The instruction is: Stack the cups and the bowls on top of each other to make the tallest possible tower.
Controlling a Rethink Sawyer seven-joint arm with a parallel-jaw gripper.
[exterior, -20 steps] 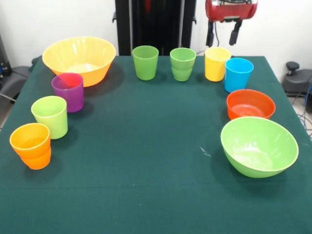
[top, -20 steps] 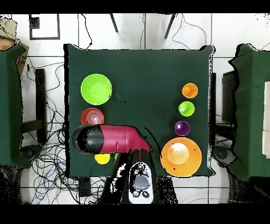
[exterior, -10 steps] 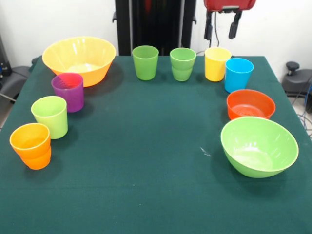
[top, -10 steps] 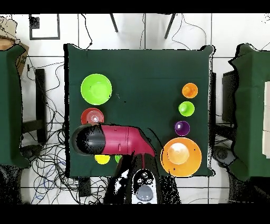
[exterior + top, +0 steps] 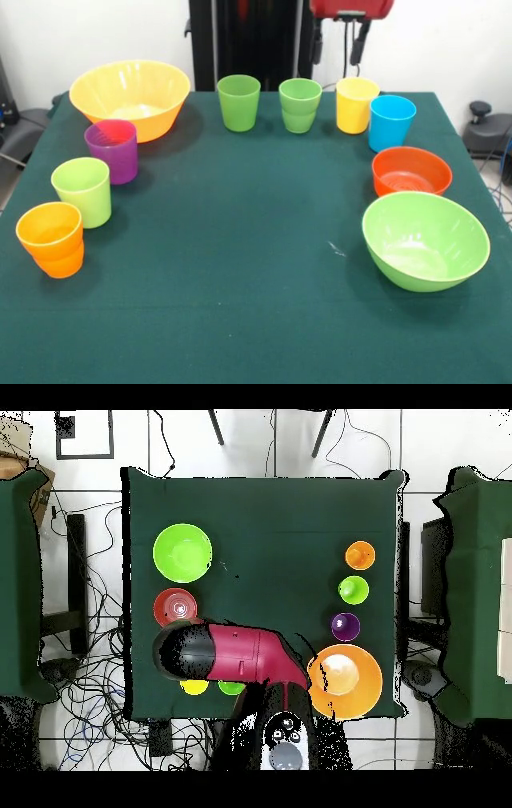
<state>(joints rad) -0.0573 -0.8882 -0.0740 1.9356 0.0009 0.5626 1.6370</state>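
We see our gripper (image 5: 334, 50) at top centre, fingers apart, empty, above the yellow cup (image 5: 356, 104), green cup (image 5: 300, 105) alongside

Front view, surface (image 5: 240, 272) read as a clock face.
- 11 o'clock: large bowl A (image 5: 130, 96).
- 12: cup 1 (image 5: 238, 102), with cup 2 (image 5: 300, 105) to its right.
- 1: cup 3 (image 5: 356, 104); cup 4 (image 5: 391, 122) is just beside it, right and nearer.
- 3: shallow bowl (image 5: 411, 170).
- 4: large bowl B (image 5: 425, 238), just in front of the shallow bowl.
- 10: cup 5 (image 5: 112, 150), in front of bowl A.
- 9: cup 6 (image 5: 82, 190).
- 8: cup 7 (image 5: 52, 238).
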